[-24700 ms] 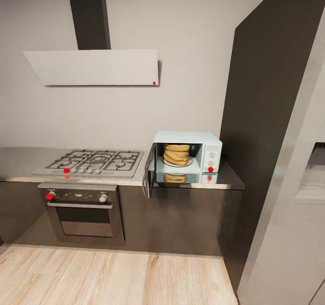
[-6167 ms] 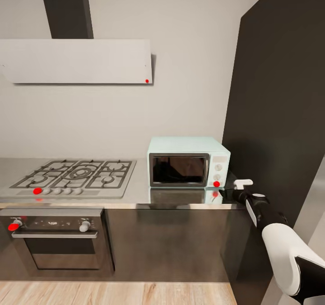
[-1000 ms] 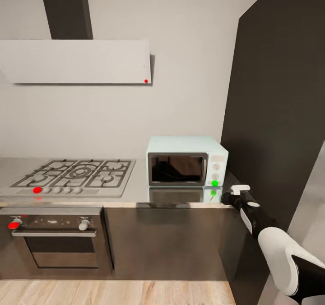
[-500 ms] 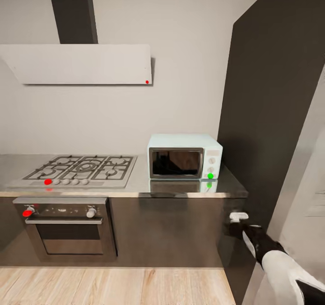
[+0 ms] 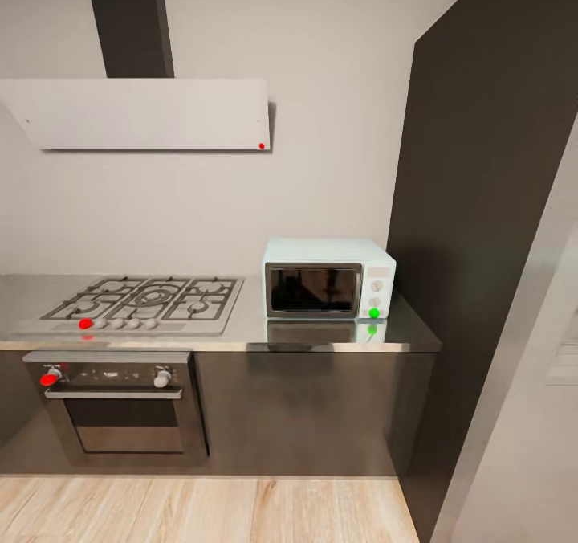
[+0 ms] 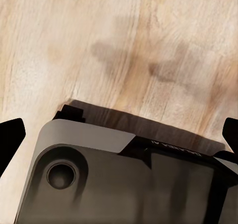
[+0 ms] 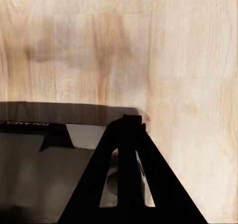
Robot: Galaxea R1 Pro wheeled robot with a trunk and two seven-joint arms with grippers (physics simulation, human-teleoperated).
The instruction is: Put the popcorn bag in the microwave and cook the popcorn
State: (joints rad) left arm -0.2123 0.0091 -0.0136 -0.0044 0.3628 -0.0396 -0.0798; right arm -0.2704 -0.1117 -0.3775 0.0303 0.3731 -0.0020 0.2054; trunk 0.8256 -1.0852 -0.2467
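Mint-white and boxy, the microwave (image 5: 329,279) is sitting at the right end of the grey countertop (image 5: 241,336), its dark glass door shut and a green dot (image 5: 374,313) glowing at the bottom of its knob panel. Nothing can be made out through the dark window, so the popcorn bag cannot be located. A steel gas hob (image 5: 140,302) is lying on the slab to the microwave's left, and a built-in oven (image 5: 116,402) is sitting below the hob in the dark cabinets. A pale extractor hood (image 5: 144,114) is hanging on the wall above the hob, and a tall dark panel (image 5: 482,206) is standing just right of the microwave.

The left gripper (image 6: 119,139) is pointing down at the wooden floor (image 6: 124,45) over the robot's grey base (image 6: 124,184), its dark fingertips (image 6: 10,139) showing spread wide at opposite edges of the left wrist view. The right gripper (image 7: 130,119) is also hanging over the floor, its dark fingers closed together with nothing between them.
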